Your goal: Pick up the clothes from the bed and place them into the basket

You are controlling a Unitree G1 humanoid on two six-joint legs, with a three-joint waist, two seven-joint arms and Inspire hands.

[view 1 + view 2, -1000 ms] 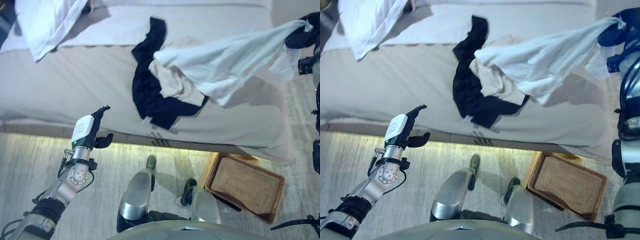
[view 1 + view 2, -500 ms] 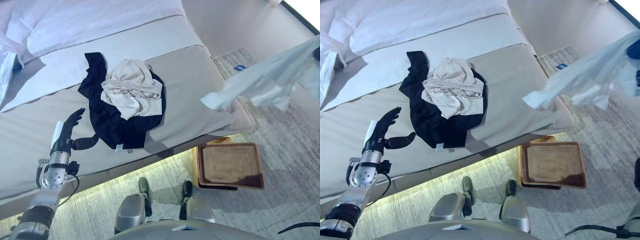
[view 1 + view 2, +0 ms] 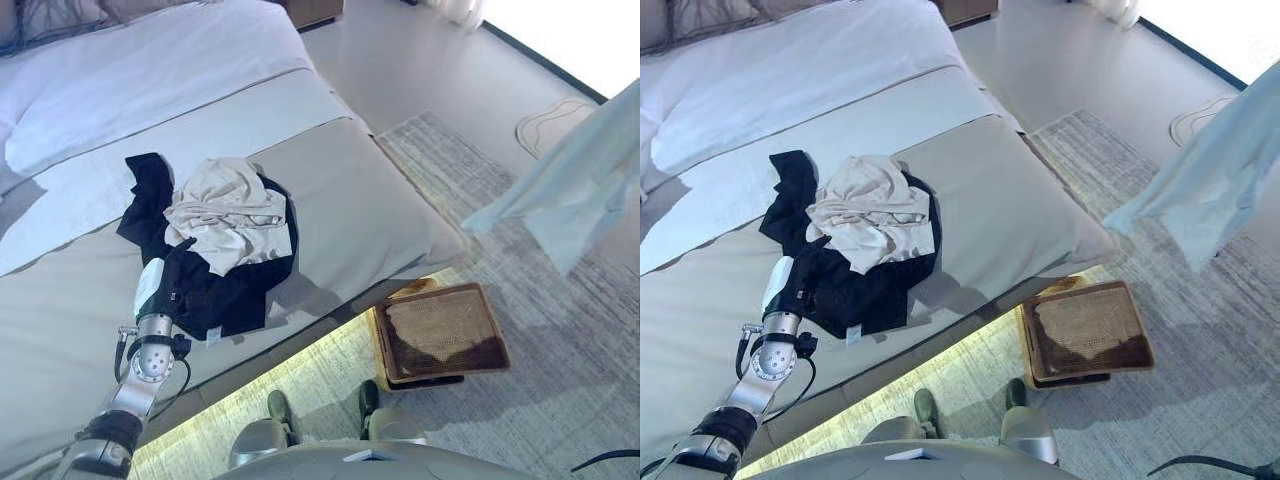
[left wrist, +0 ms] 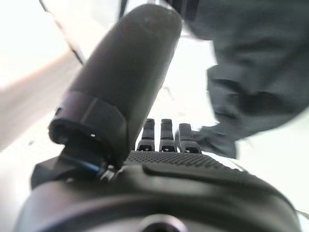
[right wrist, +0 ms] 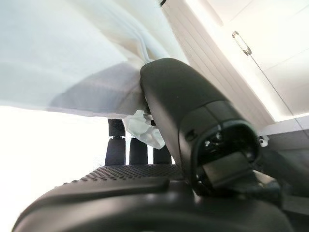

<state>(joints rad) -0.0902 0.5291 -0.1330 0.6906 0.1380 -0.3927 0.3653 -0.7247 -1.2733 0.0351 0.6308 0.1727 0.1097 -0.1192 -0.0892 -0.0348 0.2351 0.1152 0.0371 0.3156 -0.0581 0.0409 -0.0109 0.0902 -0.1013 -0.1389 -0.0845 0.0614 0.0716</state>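
Clothes are lying in a heap on the bed (image 3: 380, 200): a black garment (image 3: 225, 290) is spreading flat on the beige cover, and a crumpled cream garment (image 3: 225, 215) is sitting on top of it, toward the pillow side. At the left, the left hand (image 3: 172, 285) is reaching over the near edge of the mattress and hovering over the black garment's near-left border. In the left wrist view its fingers (image 4: 161, 133) are pointing out straight toward the dark cloth, the thumb standing up beside them, with nothing pinched between them, so the hand is relaxed rather than grasping.

Moving right, past the bed's corner, a brown woven basket (image 3: 440, 335) is sitting on the rug (image 3: 560, 300) just beside the bed's foot, holding no clothes that can be seen.

Farther right, a pale blue garment (image 3: 580, 190) is hanging in the air above the rug, off to the basket's far right side and well apart from it. The right hand (image 5: 159, 203) is showing only in its own wrist view, where the thumb is pressing a fold of the pale blue cloth against the fingers (image 5: 116, 145), clamping it while the rest of the fabric is draping away.
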